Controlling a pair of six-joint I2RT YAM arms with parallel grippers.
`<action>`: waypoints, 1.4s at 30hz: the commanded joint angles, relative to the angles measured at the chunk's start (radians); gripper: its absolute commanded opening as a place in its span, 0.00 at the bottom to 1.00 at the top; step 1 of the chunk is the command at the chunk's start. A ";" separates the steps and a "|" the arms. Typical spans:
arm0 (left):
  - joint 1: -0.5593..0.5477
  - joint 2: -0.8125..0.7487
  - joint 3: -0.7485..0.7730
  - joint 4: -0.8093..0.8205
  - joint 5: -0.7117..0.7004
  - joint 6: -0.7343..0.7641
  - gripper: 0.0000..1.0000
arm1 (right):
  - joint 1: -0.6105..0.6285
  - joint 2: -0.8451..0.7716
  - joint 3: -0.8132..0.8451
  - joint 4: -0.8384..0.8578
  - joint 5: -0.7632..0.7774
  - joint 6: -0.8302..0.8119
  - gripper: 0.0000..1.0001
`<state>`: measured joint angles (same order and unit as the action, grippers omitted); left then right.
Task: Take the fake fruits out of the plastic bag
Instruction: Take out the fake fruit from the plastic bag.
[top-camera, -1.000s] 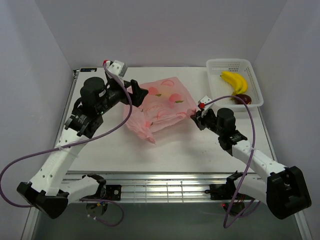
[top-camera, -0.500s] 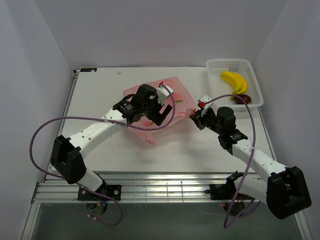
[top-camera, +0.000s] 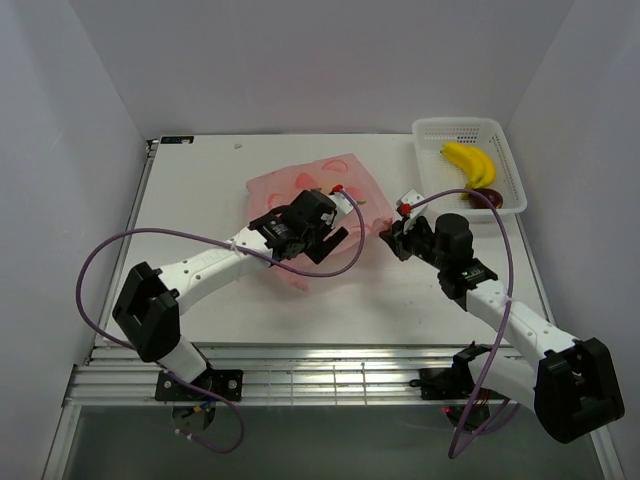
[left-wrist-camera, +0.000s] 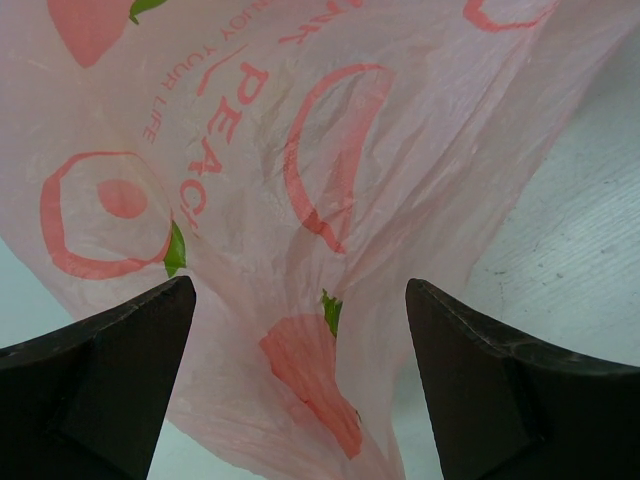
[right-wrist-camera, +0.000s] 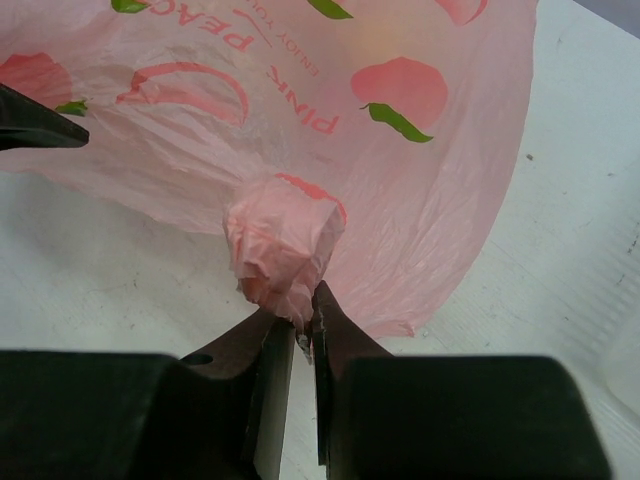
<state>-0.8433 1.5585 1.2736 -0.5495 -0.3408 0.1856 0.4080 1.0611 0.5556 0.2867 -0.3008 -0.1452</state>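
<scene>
The pink plastic bag (top-camera: 300, 186) printed with peaches lies crumpled on the white table. No fake fruit shows through it in any view. My left gripper (top-camera: 322, 240) is open, low over the bag's near part. In the left wrist view the bag (left-wrist-camera: 300, 200) fills the space between the spread fingers (left-wrist-camera: 110, 370), and I cannot tell whether they touch it. My right gripper (top-camera: 392, 236) is shut on a bunched corner of the bag (right-wrist-camera: 285, 245) at the bag's right edge; the jaws (right-wrist-camera: 303, 335) pinch the plastic at their tips.
A white perforated basket (top-camera: 430, 130) stands at the back right, holding a yellow banana (top-camera: 470, 162) and a dark red fruit (top-camera: 487, 195). The enclosure walls stand close on the left, back and right. The right arm's cable loops near the basket.
My left arm shifted slightly toward the near middle of the bag and came down low over it. The bag stayed almost as it was. My right gripper kept its hold.
</scene>
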 joint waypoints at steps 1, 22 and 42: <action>-0.025 0.006 -0.020 0.000 -0.081 0.009 0.98 | 0.002 -0.026 0.052 0.011 -0.024 0.004 0.17; -0.020 0.080 -0.065 0.039 -0.549 -0.087 0.74 | 0.000 -0.081 0.046 -0.006 -0.038 0.004 0.16; -0.008 -0.107 0.087 0.050 -0.258 -0.176 0.00 | -0.003 -0.067 0.076 -0.138 0.284 -0.010 0.17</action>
<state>-0.8528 1.5055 1.3258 -0.4709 -0.7006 0.0418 0.4080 0.9901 0.5770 0.1749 -0.1623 -0.1497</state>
